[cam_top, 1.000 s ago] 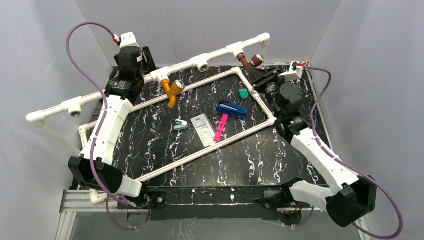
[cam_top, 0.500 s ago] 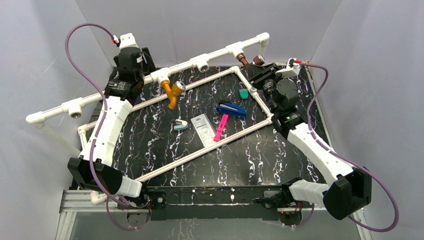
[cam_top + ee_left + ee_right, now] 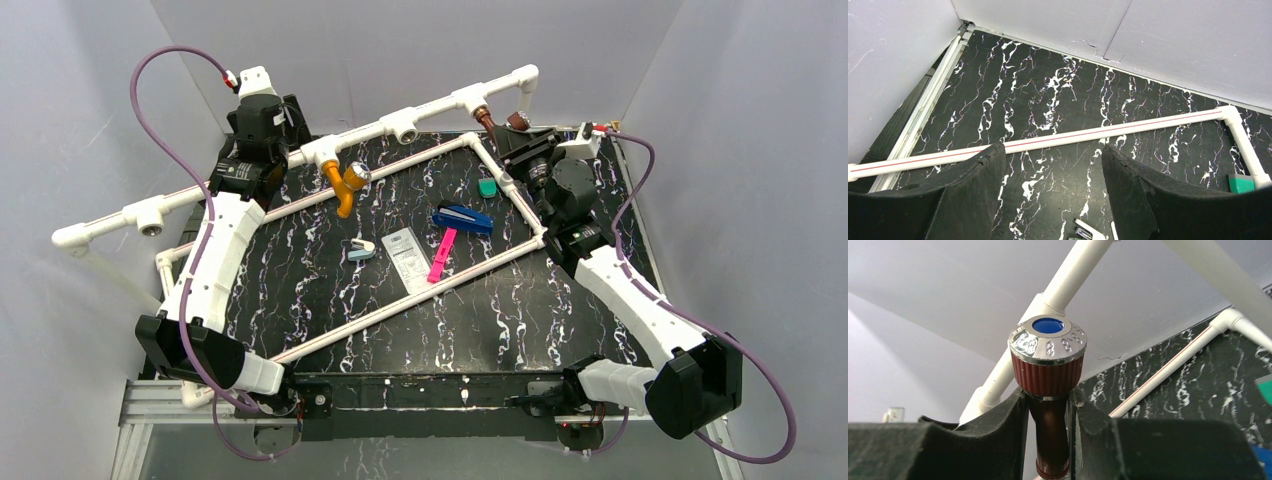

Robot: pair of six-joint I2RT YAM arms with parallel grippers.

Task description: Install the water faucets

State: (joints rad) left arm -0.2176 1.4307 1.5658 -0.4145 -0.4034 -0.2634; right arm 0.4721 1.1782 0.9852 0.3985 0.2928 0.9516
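Observation:
The dark brown faucet hangs from a tee at the right end of the raised white pipe. My right gripper is shut on it. In the right wrist view the gripper clamps the brown neck just under the ribbed, silvery, blue-centred knob. The orange faucet with its silvery knob hangs from a tee further left. My left gripper is behind that pipe. In the left wrist view it is open and empty above the black table.
A white pipe frame lies on the black marbled table. Inside the frame are a blue stapler, a pink clip, a green block, a white card and a small pale clip. White walls stand close around.
My right gripper has barely moved and is still at the brown faucet's neck. The left arm and the orange faucet have not moved.

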